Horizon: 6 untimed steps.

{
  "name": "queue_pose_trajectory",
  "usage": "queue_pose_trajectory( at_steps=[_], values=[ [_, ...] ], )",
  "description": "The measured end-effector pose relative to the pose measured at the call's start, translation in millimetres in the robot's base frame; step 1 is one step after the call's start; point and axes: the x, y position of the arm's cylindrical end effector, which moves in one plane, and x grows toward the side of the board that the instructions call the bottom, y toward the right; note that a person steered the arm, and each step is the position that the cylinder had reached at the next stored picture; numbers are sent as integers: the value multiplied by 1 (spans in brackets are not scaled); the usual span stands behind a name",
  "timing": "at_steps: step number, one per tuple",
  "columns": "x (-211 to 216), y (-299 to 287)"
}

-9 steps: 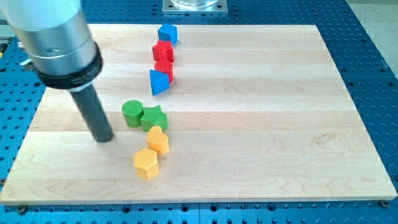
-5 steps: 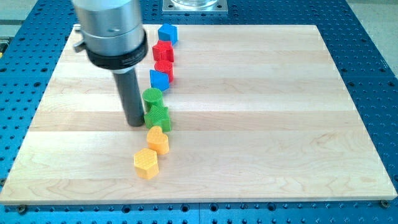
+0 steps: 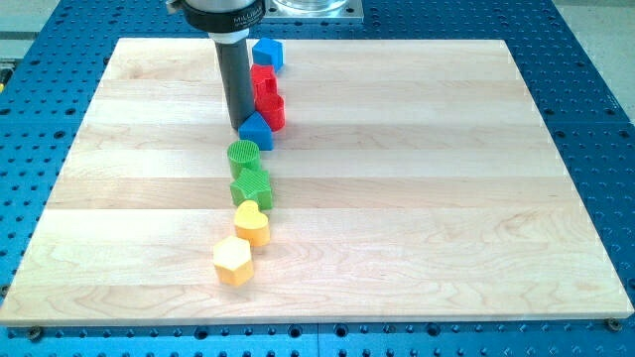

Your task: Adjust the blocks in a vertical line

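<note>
Blocks run down the tabletop point(image 3: 417, 198): blue cube point(image 3: 267, 52), two red blocks point(image 3: 266, 96), blue triangular block point(image 3: 256, 130), green cylinder point(image 3: 243, 157), green star point(image 3: 252, 186), yellow heart point(image 3: 252, 222), yellow hexagon point(image 3: 233, 261). My tip point(image 3: 238, 127), with no pincer on it, touches the triangular block's left side. The collar lettering is unreadable.

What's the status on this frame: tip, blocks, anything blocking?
My tip at the view's left of the lower blue block, apparently touching. Eight blocks in a rough vertical line. Yellow hexagon sits slightly left. Nothing blocking.

Blocks in near-vertical column, frame centre-left: blue cube point(image 3: 267, 52), two red blocks point(image 3: 264, 79) point(image 3: 272, 109), blue triangular block point(image 3: 256, 130), green cylinder point(image 3: 243, 157), green star point(image 3: 252, 186), yellow heart point(image 3: 252, 222), yellow hexagon point(image 3: 233, 261).
</note>
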Motion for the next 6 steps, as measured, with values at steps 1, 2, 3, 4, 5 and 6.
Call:
queue_pose_trajectory(
  at_steps=[1, 2, 3, 4, 5, 6],
  values=[
    [26, 0],
    [29, -11],
    [52, -48],
    [52, -21],
    [52, 4],
    [32, -21]
  ],
)
